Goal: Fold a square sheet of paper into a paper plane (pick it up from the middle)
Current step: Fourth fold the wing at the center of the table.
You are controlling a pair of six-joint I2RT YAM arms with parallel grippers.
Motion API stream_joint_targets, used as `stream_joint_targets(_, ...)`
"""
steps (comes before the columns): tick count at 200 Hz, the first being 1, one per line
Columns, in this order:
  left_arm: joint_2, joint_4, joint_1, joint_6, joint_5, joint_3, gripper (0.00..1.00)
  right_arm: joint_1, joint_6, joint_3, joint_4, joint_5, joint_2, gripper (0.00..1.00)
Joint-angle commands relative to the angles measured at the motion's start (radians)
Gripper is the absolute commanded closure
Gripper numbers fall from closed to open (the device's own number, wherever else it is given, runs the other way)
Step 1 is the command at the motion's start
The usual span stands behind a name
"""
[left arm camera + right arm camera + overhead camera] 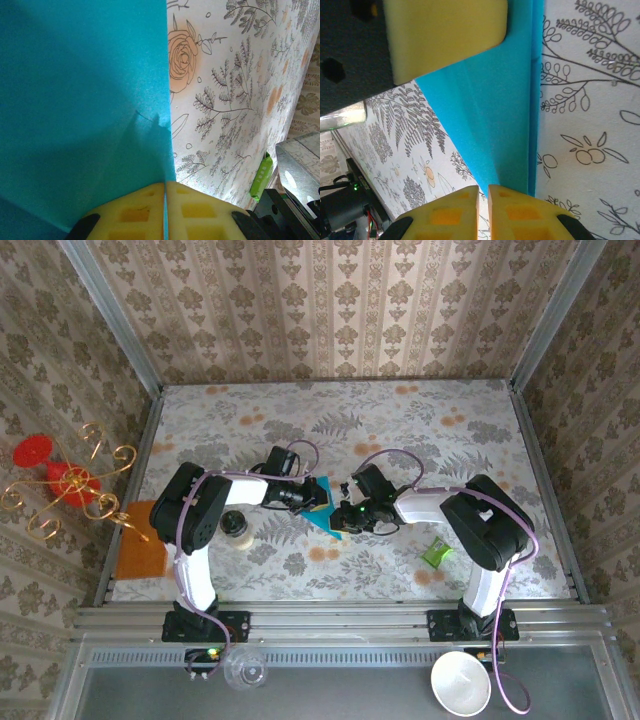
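The square sheet of paper (327, 512) is teal-blue, partly folded, and held over the middle of the floral table between both arms. In the left wrist view the sheet (80, 100) stands as a broad wall, its edge clamped between the yellow pads of my left gripper (165, 186), which is shut on it. From above, my left gripper (316, 497) sits at the sheet's left side and my right gripper (346, 508) at its right. In the right wrist view the sheet (495, 110) tapers into the tips of my right gripper (483, 189), whose pads are almost together on it.
A green crumpled wrapper (436, 552) lies on the inner side of the right arm. An orange mat (140, 540) lies at the table's left edge, with a small cup (234, 524) beside the left arm. A white bowl (461, 683) and a clear cup (245, 670) sit below the front rail.
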Motion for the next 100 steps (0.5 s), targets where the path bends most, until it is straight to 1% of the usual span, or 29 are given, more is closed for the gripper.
stream_joint_targets(1, 0.027, -0.030, 0.007, 0.025, 0.003, 0.013, 0.88, 0.002, -0.022, -0.011, -0.034, -0.013, 0.026, 0.84)
stream_joint_targets(60, 0.036, -0.085, 0.010, 0.041, -0.023, 0.024, 0.88, 0.002, -0.040, -0.026, -0.091, 0.003, 0.021, 0.84)
stream_joint_targets(100, 0.037, -0.116, 0.013, 0.055, -0.040, 0.019, 0.88, 0.003, -0.057, -0.086, -0.150, -0.007, -0.043, 0.85)
